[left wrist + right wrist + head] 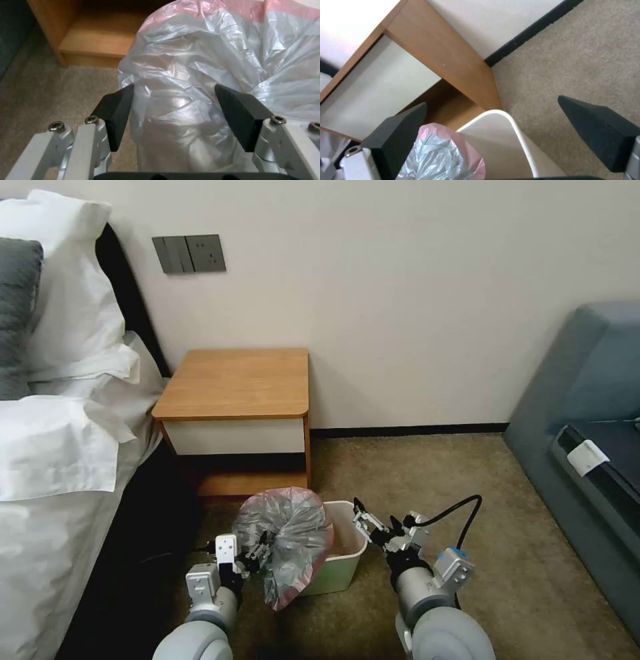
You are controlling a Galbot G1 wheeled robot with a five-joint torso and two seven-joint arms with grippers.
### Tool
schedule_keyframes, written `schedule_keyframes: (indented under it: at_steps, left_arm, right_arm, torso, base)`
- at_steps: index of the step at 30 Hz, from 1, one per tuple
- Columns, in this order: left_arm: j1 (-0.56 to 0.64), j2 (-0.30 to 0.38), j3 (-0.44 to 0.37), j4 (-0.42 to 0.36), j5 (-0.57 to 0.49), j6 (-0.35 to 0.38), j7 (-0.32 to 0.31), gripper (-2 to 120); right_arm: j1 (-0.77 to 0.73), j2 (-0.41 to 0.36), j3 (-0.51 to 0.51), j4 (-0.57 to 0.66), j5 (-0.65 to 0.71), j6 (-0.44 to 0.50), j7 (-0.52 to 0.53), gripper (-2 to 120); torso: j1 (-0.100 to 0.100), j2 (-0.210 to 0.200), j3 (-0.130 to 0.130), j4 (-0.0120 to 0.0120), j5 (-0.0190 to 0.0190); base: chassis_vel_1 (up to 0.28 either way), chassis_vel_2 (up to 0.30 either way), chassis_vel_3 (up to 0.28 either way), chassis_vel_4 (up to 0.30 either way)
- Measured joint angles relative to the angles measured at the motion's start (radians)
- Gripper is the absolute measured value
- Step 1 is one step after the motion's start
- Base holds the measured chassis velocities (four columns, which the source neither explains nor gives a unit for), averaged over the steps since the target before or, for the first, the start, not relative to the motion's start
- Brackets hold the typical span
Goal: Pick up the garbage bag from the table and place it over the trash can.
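Partly complete: garbage bag [285,543] lifted off table [237,383], bunched between jaws of left gripper [257,553], pads apart with plastic between, firm clamping not confirmed. Draped over left rim of trash can [343,553]; mouth not spread, right rim bare. Right gripper [365,525] just beside right rim, jaws apart, empty.

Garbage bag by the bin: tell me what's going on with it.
The garbage bag is bunched over the left side of the trash can, on the carpet in front of the table. The left pincer is open, its fingers either side of the plastic without clamping it. The right pincer hovers open beside the can's right rim, holding nothing.
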Motion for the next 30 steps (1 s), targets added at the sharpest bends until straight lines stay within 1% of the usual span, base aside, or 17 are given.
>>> schedule_keyframes:
  at_steps: [17,19,30]
  left_arm:
    - [-0.037,-0.019,0.024,0.045,-0.003,0.004,-0.002,67]
    - [-0.051,-0.025,0.029,0.056,-0.003,0.016,-0.006,67]
    - [-0.086,-0.037,0.027,0.086,-0.018,0.034,-0.017,70]
  right_arm:
    - [-0.012,0.006,0.004,-0.011,-0.019,0.006,0.000,100]
    - [-0.019,0.001,0.007,-0.012,-0.021,0.010,0.000,100]
    - [-0.020,-0.006,0.015,-0.016,-0.021,0.011,0.003,100]
  torso:
    - [0.000,0.000,0.000,0.0000,0.0001]
    - [0.000,0.000,0.000,0.0000,0.0001]
    - [0.000,0.000,0.000,0.0000,0.0001]
  base:
    - [0.000,0.000,0.000,0.000]
    - [0.000,0.000,0.000,0.000]
    - [0.000,0.000,0.000,0.000]
